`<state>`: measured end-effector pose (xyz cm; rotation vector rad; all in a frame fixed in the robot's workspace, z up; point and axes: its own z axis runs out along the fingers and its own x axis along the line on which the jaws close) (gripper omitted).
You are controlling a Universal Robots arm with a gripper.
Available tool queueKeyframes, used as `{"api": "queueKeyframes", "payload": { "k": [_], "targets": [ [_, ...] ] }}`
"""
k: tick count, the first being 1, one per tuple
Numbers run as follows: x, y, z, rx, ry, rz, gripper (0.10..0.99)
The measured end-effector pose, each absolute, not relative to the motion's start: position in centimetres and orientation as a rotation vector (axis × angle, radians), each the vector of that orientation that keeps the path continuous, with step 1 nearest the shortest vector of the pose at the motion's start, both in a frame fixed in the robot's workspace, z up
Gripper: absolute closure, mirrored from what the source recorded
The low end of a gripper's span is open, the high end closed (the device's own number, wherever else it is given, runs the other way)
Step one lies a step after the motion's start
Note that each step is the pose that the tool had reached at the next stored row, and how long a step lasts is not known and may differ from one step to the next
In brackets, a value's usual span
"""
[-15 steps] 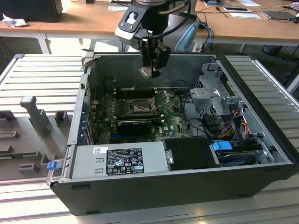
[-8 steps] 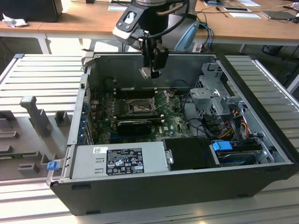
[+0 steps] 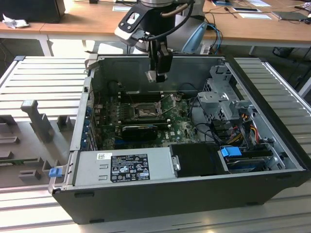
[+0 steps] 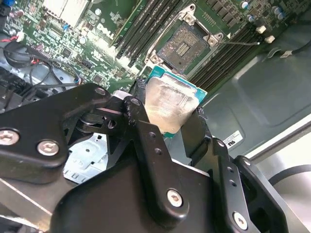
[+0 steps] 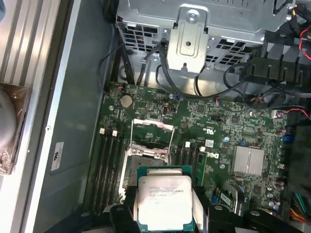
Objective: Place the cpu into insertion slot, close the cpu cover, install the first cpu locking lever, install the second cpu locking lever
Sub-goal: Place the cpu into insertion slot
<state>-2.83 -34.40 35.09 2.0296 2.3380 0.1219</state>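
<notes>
My gripper point(image 3: 156, 76) hangs above the open computer case, shut on the cpu point(image 3: 156, 75). In both wrist views the cpu point(image 4: 167, 102) point(image 5: 164, 201) is a flat square chip with a silvery top and a teal edge, pinched between two black fingers point(image 4: 140, 109) point(image 5: 210, 213). The insertion slot point(image 3: 145, 111) point(image 4: 186, 42) point(image 5: 145, 161) lies below on the green board, its dull pin field bare, and the held chip is well above it. The cpu cover point(image 5: 153, 132) stands swung open at one edge of the slot.
A grey power supply point(image 3: 124, 167) fills the near side of the case. A metal drive cage point(image 3: 221, 92) with bundled cables point(image 3: 243, 126) stands at the exterior view's right. A black card-like part point(image 3: 139, 130) sits just in front of the slot, with memory slots point(image 4: 146, 26) beside it.
</notes>
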Motion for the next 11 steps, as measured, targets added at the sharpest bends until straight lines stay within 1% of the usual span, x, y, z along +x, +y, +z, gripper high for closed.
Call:
{"api": "queueKeyframes", "payload": {
  "k": [7,11],
  "targets": [
    [-2.8,-34.4,34.8,2.130,2.242,0.118,0.553],
    [-2.8,-34.4,34.0,2.134,2.238,0.118,0.553]
  ]
}}
